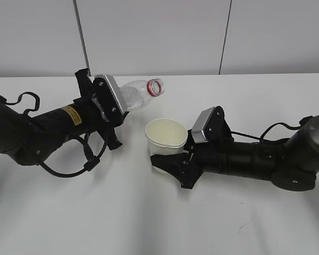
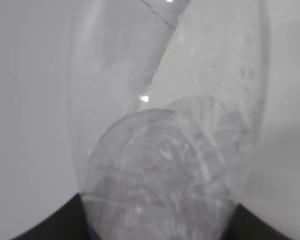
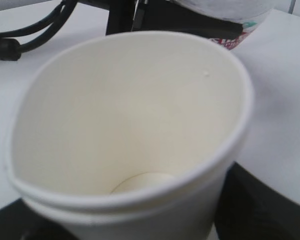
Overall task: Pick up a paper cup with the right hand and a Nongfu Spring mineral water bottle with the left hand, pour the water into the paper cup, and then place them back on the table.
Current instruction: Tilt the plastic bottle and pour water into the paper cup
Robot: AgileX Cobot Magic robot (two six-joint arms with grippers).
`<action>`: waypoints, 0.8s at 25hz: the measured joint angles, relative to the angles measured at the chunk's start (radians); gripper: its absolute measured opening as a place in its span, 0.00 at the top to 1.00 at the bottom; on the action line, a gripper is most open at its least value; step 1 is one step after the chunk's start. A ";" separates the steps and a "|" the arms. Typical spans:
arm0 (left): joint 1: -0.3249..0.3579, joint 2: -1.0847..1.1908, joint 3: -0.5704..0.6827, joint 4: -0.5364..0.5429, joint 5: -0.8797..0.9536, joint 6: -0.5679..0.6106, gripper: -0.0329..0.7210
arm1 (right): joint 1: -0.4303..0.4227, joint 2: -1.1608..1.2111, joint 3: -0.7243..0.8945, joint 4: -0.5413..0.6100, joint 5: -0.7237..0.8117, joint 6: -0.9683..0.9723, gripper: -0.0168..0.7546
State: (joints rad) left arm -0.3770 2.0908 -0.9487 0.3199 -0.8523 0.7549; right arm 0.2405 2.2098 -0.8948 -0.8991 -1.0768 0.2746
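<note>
On the white table (image 1: 149,223), the left hand (image 1: 103,114) has its fingers clamped around the Nongfu Spring mineral water bottle (image 1: 138,95), tipped nearly flat, its open red-ringed mouth reaching past the fingertips above the cup's rim. The right hand (image 1: 170,162) pinches the paper cup (image 1: 166,139) low on its wall, upright between the fingers, its rim squeezed oval.

Uncapped clear bottle (image 1: 135,95) lies tilted, mouth above the upright cream cup (image 1: 166,139).
</note>
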 joint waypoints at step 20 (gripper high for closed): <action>0.000 0.000 0.000 -0.002 -0.075 0.289 0.56 | 0.000 0.000 0.000 0.085 0.002 0.002 0.32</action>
State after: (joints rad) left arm -0.3770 2.0908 -0.9485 0.3179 -0.9272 1.0436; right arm 0.2405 2.2098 -0.8948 -0.8143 -1.0744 0.2767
